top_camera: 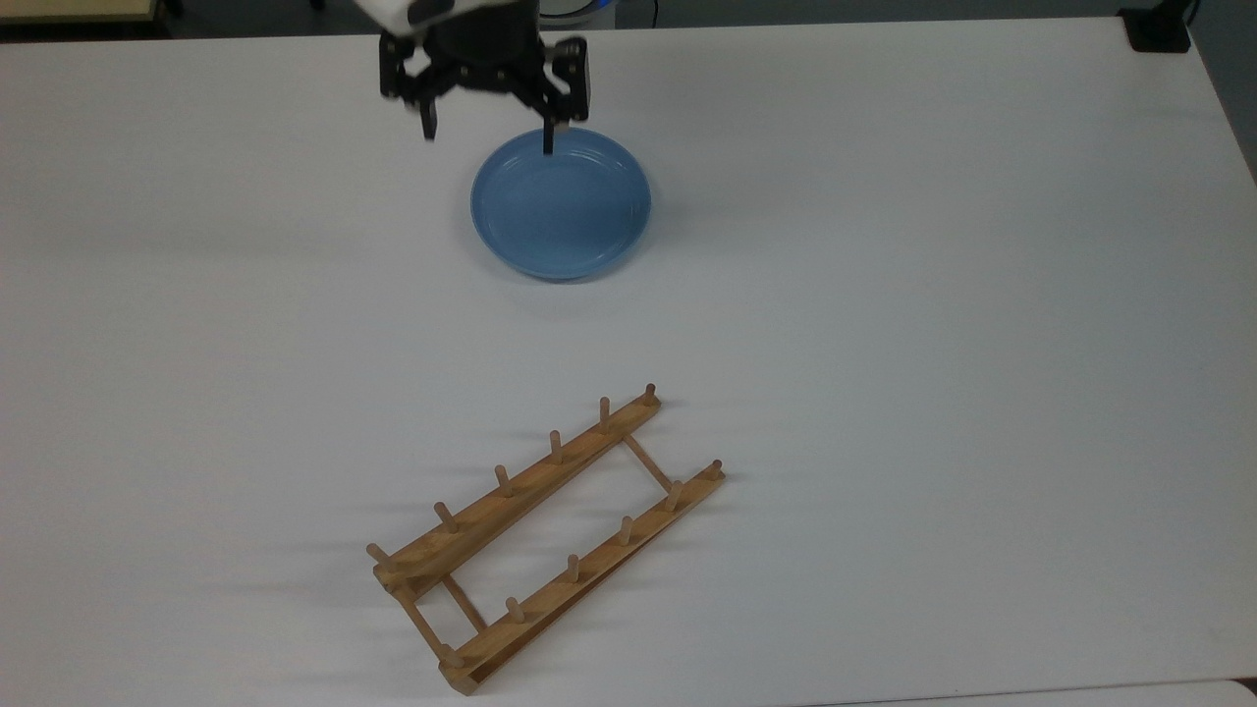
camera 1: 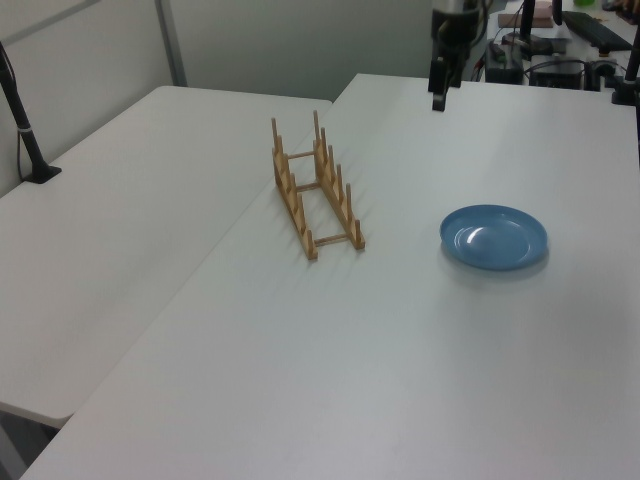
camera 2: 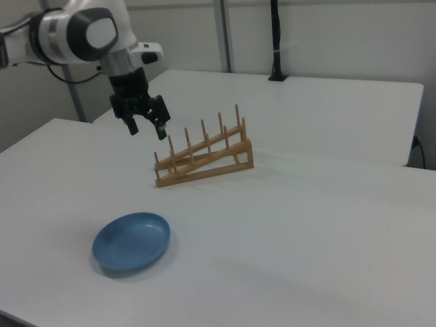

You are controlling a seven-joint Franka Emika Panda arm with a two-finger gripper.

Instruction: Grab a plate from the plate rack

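Note:
The light-blue plate (top_camera: 560,204) (camera 1: 494,238) (camera 2: 131,240) lies flat on the white table, apart from the rack. The wooden plate rack (top_camera: 520,496) (camera 1: 300,215) (camera 2: 204,160) stands with no plate between its pegs, nearer the top view's bottom edge. My gripper (top_camera: 488,128) (camera 1: 439,95) (camera 2: 146,128) hangs in the air, open and holding nothing. In the top view it is over the plate's far rim; in the right view it floats well above the table, beside the rack's left end.
A black post (camera 1: 25,130) (camera 2: 276,41) is clamped to the neighbouring table. A black block (top_camera: 1159,29) sits at the table's corner in the top view's upper right. A seam (camera 1: 250,215) runs between the two tables beside the rack.

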